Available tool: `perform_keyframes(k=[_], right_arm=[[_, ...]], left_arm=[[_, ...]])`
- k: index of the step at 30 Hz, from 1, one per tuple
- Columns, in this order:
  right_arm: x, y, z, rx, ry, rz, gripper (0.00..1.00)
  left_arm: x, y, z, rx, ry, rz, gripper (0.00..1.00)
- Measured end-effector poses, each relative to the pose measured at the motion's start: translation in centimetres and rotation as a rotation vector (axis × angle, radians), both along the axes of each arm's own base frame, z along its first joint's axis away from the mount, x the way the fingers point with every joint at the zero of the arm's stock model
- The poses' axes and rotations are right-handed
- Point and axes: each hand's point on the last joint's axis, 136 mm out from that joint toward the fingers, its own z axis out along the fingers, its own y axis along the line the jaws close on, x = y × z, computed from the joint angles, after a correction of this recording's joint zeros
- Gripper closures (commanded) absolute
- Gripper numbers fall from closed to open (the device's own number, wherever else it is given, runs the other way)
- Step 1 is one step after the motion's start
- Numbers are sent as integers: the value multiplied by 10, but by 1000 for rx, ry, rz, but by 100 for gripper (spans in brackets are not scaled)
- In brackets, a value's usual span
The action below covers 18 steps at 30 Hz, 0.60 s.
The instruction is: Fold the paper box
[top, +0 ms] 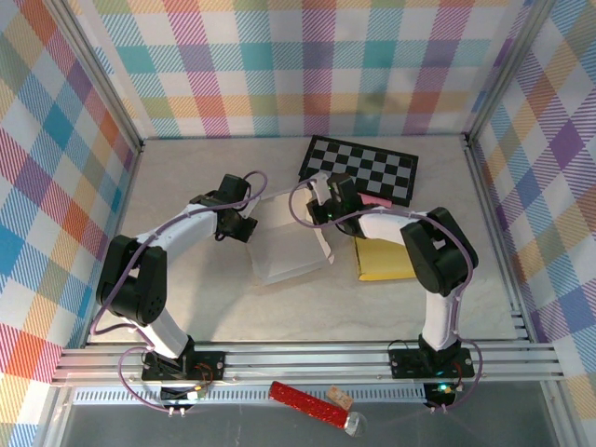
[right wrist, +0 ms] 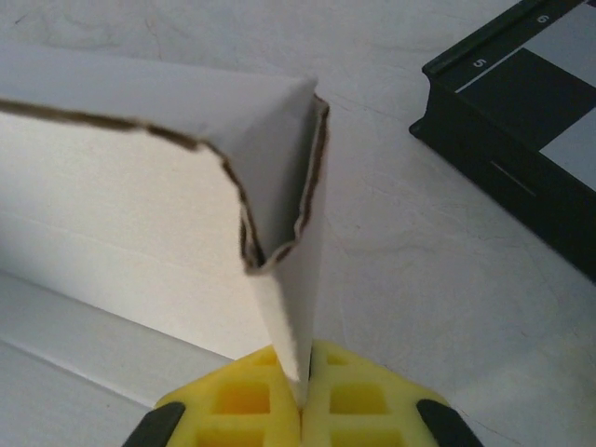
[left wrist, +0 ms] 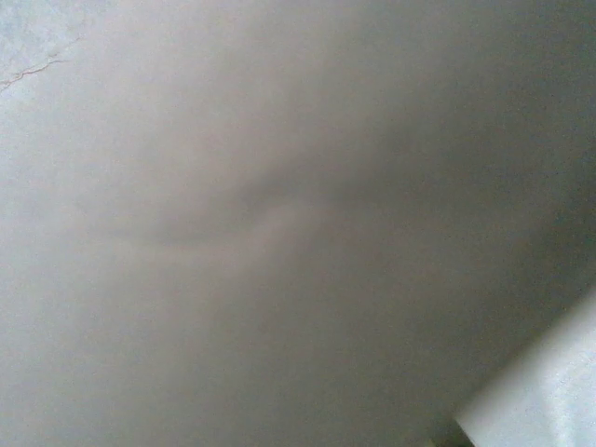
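White cardboard box [top: 284, 244] sits mid-worktop [top: 186, 186], between the two hands.

Progress: early to mid, my read. One wall is stood up and creased at a corner on the right side. The rest lies as a flattish sheet toward the near edge. No closed shape yet, and no tabs tucked that I can see.

Right hand [right wrist: 303, 396]: yellow pads closed tight on the tip of a flap [right wrist: 293, 307], which stands upright between them. The flap folds back against the long wall, making a narrow pocket with rough brown cut edges.

Left hand [top: 244, 223]: at the box's left edge, jaws closed. Can't tell if cardboard is pinched between them or just pressed on. Its wrist view is a blurred pale surface, very close up.

Left to do, judging by the layout: raise the remaining walls, tuck the flaps, lock the corners. That's most of the work.

Containers: the box is the only one, and it isn't a container yet. The pocket at the held corner is empty and nothing lies on the flat panel.

Around it:
- chessboard [top: 363, 168] just behind the right hand, near the box but apart from it
- yellow pad [top: 382, 261] to the right, partly under the right arm
- small pink item [top: 377, 200] between those two
- red tube [top: 307, 402] off the worktop, in front of the rails
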Motion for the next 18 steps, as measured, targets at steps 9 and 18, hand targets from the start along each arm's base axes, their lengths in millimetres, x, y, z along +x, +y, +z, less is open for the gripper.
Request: perform_keyframes(k=[9,18], right_arm=[[3,5,0,-31,-7,-109,100],[6,6,1,-44,12,-208,100]], left_arm=[[-1,0,0,-3,3,8,100],[-1,-1,0,-16,8,21,100]])
